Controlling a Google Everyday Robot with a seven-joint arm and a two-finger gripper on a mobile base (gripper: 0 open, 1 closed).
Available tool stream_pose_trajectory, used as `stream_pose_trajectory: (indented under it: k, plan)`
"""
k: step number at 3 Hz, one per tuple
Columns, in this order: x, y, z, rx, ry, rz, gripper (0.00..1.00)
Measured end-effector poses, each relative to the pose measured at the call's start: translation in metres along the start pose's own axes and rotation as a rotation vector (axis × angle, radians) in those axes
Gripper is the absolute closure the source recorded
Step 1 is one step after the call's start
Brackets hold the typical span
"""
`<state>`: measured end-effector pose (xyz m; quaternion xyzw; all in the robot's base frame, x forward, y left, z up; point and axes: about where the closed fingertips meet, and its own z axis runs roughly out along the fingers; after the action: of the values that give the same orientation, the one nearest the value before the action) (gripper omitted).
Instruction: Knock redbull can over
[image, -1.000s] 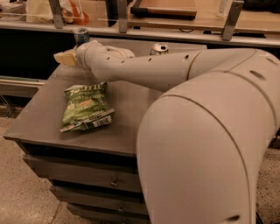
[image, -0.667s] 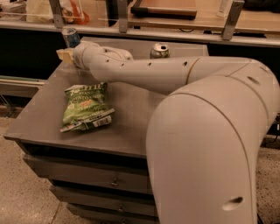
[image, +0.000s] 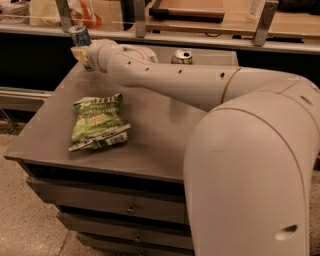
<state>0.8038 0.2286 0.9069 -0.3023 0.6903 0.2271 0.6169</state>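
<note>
Grey and matte, the tabletop (image: 150, 135) belongs to a low cabinet whose stacked drawers (image: 115, 205) show along the near face, each with a small knob. It stands on a pale speckled floor (image: 25, 220).

Behind the far edge runs a long counter (image: 295, 22) with a light wooden top, and metal posts (image: 264, 20) rise along its front.

The robot's cream-coloured arm (image: 165, 80) reaches from the bulky body at the near right, across the table, to the far left corner. There the gripper (image: 80, 52) sits right against the redbull can (image: 80, 35). Whether the gripper is spread or closed, I cannot tell.

The can's blue-and-silver upper part shows just above the gripper, and its lower part is hidden behind it. It seems to lean a little to the left and is not lying flat.

A wider silver can (image: 182, 56) stands upright well in from the far edge, partly behind the arm and well apart from the redbull can. A green chip bag (image: 97, 122) lies flat on the left half of the table, nearer than both cans and touching neither.
</note>
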Motion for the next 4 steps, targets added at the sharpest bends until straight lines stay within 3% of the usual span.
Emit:
stream_pose_trajectory:
  k: [2, 3, 4]
  plan:
    - [-0.086, -0.014, -0.073, -0.052, 0.023, -0.068, 1.00]
    - [-0.126, -0.018, -0.088, -0.127, 0.008, -0.101, 1.00]
    - [-0.157, -0.042, -0.103, -0.160, 0.011, -0.218, 1.00]
